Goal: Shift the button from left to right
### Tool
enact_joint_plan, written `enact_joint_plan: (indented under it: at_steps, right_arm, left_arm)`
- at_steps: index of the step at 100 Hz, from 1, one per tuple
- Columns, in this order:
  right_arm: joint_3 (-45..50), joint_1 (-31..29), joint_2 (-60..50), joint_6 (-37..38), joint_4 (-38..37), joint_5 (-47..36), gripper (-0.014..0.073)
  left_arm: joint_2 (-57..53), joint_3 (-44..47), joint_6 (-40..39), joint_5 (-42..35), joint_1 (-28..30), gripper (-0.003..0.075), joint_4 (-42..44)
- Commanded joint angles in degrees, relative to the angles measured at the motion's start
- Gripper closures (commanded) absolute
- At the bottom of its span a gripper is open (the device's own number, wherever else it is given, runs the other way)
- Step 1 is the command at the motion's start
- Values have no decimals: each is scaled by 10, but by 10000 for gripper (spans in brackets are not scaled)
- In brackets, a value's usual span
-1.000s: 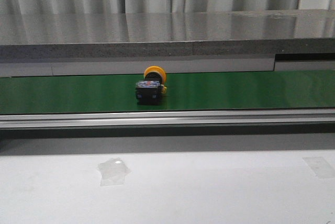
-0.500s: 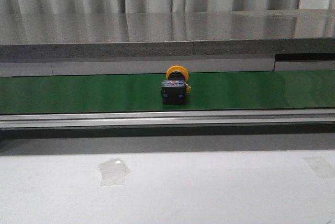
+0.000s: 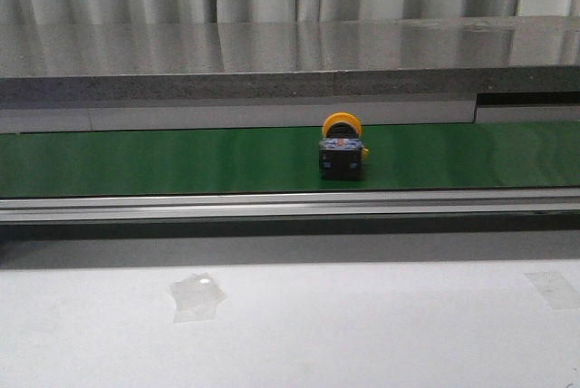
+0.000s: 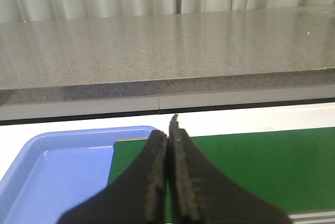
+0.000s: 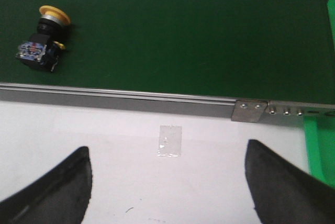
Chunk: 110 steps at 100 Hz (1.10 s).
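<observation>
The button (image 3: 342, 147) is seen lying on its side on the green conveyor belt (image 3: 136, 160), its yellow cap turned away from the table (image 3: 362, 324) and its black body with bluish contacts toward it. Nothing is touching the button. Clear tape patches (image 3: 197, 296) are stuck on the table in front of the belt. The right gripper (image 5: 167, 182) is spread wide over the table, short of the belt. The left gripper (image 4: 167, 177) is pressed closed on nothing beside a blue tray (image 4: 57, 177).

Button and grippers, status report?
Left gripper shut, empty. Right gripper open, empty. Button lying on green belt, untouched. Nothing blocking it.
</observation>
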Motion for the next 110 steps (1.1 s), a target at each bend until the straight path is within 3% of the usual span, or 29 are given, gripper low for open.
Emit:
enact_joint_plan:
  at_steps: [1,36,110]
  right_arm:
    - [-22,-1,8,-4,14,-31,-52]
    - [-96,3,135,-41,30,-34,-51]
    - [-248,81,409,-46,37,-95,-51]
  left_arm:
    - [3,-16,0,-49,-5,740,-5]
    - [3,-16,0,-49,-5,740,-5]
    - [3,-16,0,-49,-5,740,-5]
